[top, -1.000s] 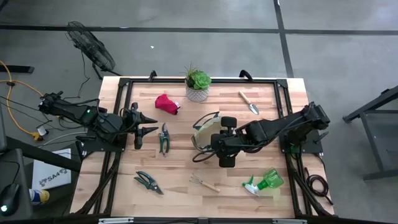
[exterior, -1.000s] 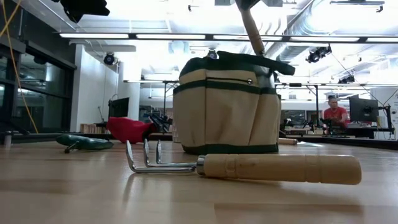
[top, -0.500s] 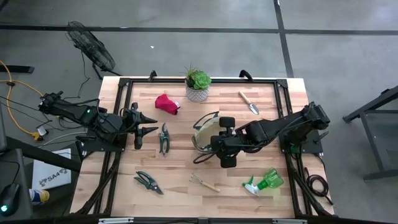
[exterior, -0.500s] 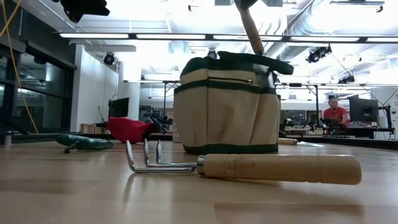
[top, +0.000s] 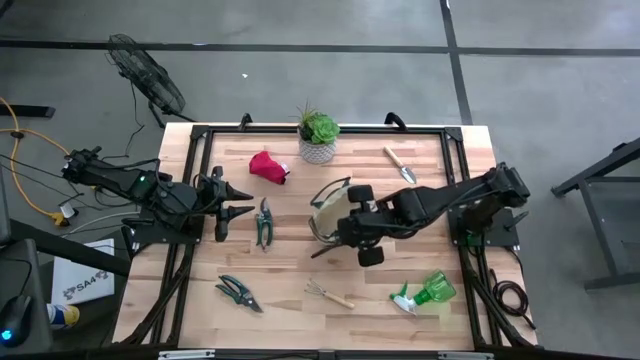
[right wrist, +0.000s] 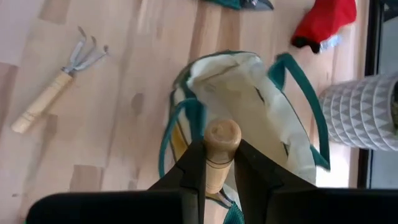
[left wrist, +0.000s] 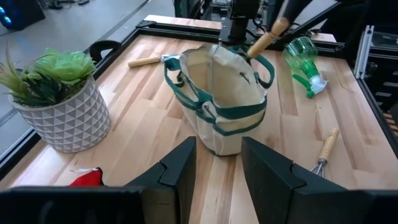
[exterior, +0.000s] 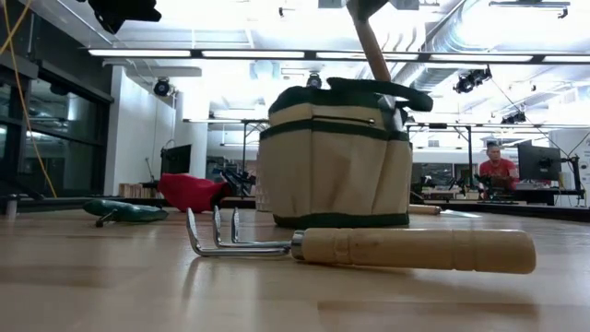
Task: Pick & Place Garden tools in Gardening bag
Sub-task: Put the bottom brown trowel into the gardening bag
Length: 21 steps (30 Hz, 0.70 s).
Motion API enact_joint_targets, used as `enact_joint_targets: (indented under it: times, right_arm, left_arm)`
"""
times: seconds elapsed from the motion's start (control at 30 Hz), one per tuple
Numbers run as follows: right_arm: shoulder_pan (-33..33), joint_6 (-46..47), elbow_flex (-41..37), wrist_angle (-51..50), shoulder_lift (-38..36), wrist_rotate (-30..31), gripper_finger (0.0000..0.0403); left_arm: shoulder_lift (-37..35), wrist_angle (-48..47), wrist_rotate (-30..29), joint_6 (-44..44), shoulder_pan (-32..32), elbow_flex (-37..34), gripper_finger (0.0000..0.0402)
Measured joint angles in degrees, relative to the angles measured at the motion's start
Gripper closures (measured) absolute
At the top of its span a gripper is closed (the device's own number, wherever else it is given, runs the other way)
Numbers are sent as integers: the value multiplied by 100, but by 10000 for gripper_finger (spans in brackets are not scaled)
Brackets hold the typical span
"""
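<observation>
My right gripper (right wrist: 214, 163) is clamped on a wooden trowel handle (right wrist: 219, 149), its head down in the gardening bag (top: 327, 212) directly beneath the jaws. In front of the bag lies the hand rake (right wrist: 57, 85). My left gripper (left wrist: 217, 163) waits off to the side, fingers apart, empty, facing the bag.

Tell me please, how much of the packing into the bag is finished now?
Nothing can be seen packed yet. The right gripper holds one trowel by its handle over the bag. Left on the table: another trowel, rake, two shears, glove, spray bottle. The left gripper waits open.
</observation>
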Motion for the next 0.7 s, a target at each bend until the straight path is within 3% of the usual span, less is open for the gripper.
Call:
enact_joint_targets:
  times: [0.7]
  right_arm:
    - [-499,-568,0,69,9,-909,358]
  left_arm:
    - [-2,7,216,131,-2,0,278]
